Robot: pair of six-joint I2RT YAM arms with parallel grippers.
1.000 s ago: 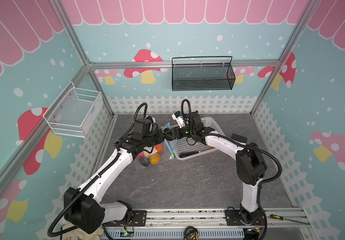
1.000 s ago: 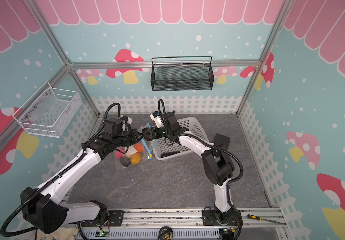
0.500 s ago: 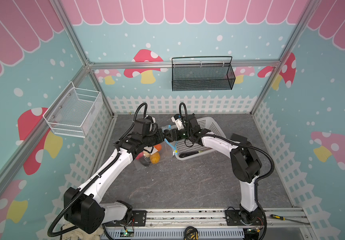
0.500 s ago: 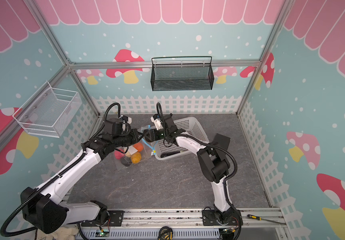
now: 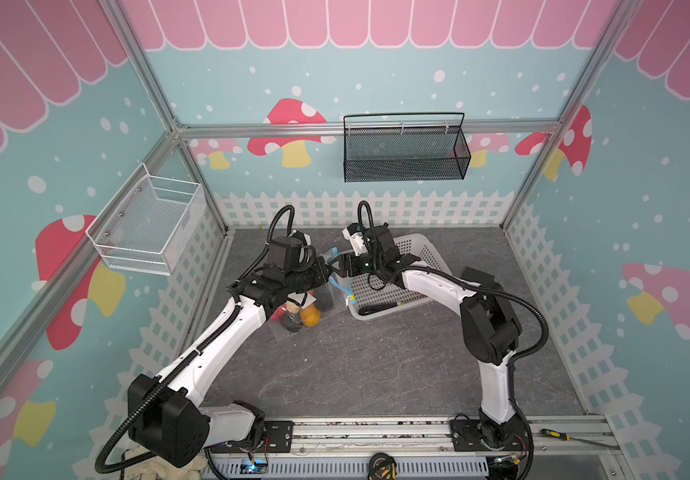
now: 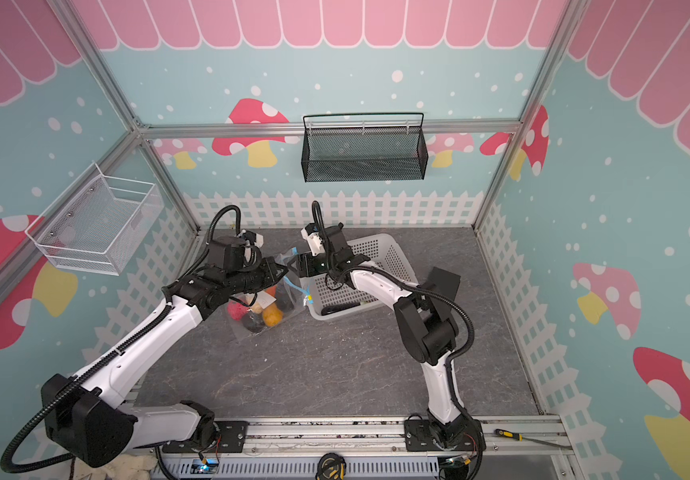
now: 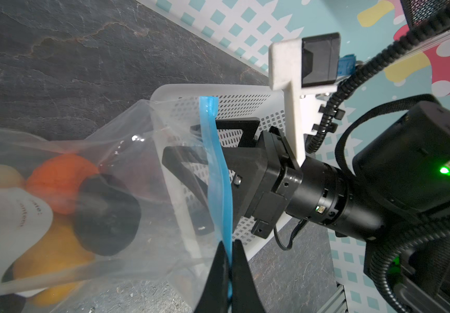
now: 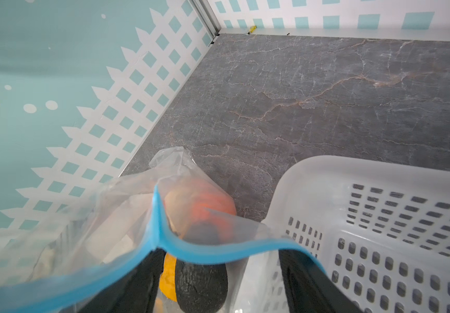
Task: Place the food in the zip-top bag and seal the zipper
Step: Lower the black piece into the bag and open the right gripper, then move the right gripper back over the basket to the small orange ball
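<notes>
Status: part-complete. The zip-top bag point(image 6: 289, 309) is held up over the counter point(image 6: 335, 365), just beside the basket point(image 6: 376, 240), with orange, yellow, black and pink food point(image 6: 271, 316) inside.

One long dark piece point(image 5: 376, 308) lies in the basket and shows in both top views only.

Only the left wrist view shows the left hand point(image 7: 228, 245) pinched on the zipper point(image 7: 215, 168). The right hand point(image 8: 219, 253) stands open with both fingers reaching past it.

In my judgement, sealing is outstanding.

At my left pincer point(image 7: 229, 245) the zipper point(image 7: 216, 173) looks smooth blue plastic, the bag point(image 7: 139, 127) clear, glossy, crinkled film. Beside my right pincer point(image 8: 221, 260) I see a matt white perforated plastic basket point(image 8: 381, 184) on matt, veined stone-look tabletop point(image 8: 327, 94).
</notes>
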